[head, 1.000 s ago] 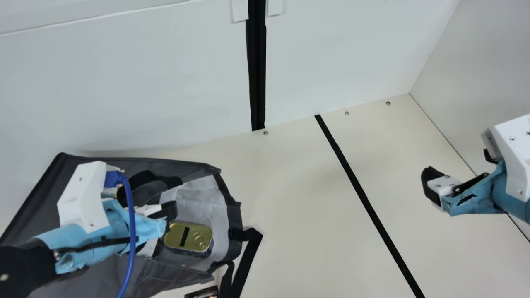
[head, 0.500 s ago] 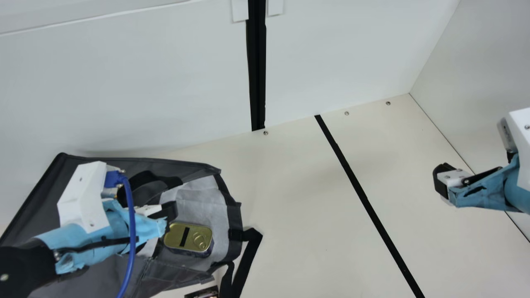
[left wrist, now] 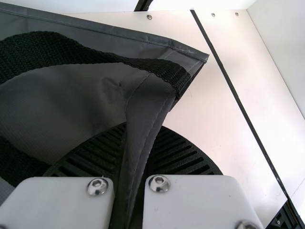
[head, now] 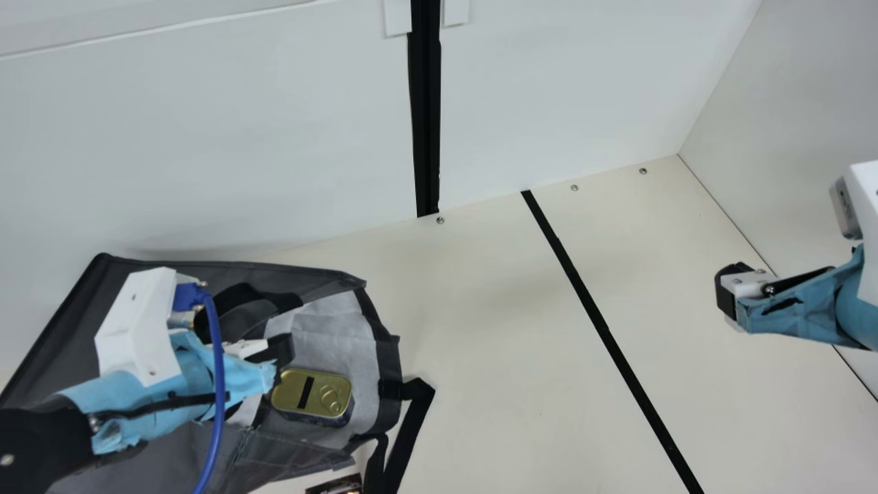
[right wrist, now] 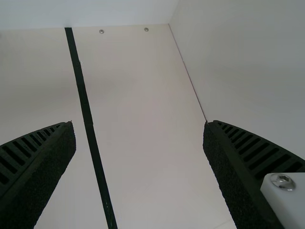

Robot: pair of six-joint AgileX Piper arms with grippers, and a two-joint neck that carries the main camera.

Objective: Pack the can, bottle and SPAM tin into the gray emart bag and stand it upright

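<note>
Cream table [head: 480, 343] runs across the middle and right of the frame, and on it, at lower left, slumps the gray bag [head: 75, 302], its pale-lined mouth turned toward the middle. It isn't upright; I take this to be late packing, ahead of the standing-up. A black strap [head: 408, 417] trails from the mouth onto the table near the bottom edge.

Over at the right side, the right gripper [right wrist: 139, 138] hangs above the table, well apart from the bag, fingers spread wide with nothing between them. The left gripper [left wrist: 147, 143] is closed on a fold of the bag's edge, cloth pinched between its ribbed fingers, just beside the tin.

That SPAM tin [head: 312, 394] sits inside the mouth, gold lid and pull ring showing. I can't make out the can or bottle. Something dark and printed [head: 336, 486] pokes in at the bottom edge; what it is, I can't tell.

To do this well, I'd have the left hand hold that fold firm, and the right come round to the mouth's free edge, clear of the strap. Then raise the mouth gently, so the tin slides deeper rather than tipping out.
</note>
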